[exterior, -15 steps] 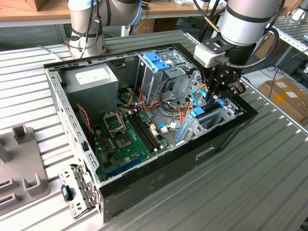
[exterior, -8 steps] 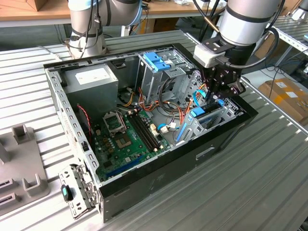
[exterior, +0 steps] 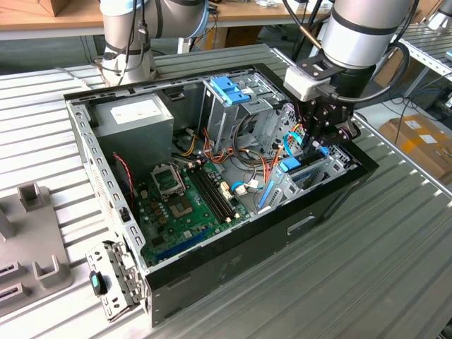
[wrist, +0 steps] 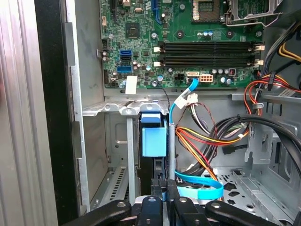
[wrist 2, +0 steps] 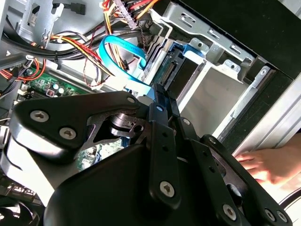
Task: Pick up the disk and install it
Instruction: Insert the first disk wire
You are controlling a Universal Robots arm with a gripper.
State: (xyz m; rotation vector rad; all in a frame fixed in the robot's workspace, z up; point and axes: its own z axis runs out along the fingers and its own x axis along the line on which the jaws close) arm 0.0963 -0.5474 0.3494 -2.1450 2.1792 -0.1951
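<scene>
Robot at work: End effector (exterior: 318,145) low over drive bay (wrist: 117,109) of open computer case (exterior: 233,261), toward table (exterior: 367,282) edge at exterior view's right; gripper nearly closed. Disk (wrist: 154,137) stands on edge in bay. Likely rigid, dense, shock-sensitive; best held by blue carrier frame sides.

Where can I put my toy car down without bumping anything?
On the bare table beside the black wall of the computer case, or between it and the grey blocks. Inside, wires and the gripper leave little room.
</scene>
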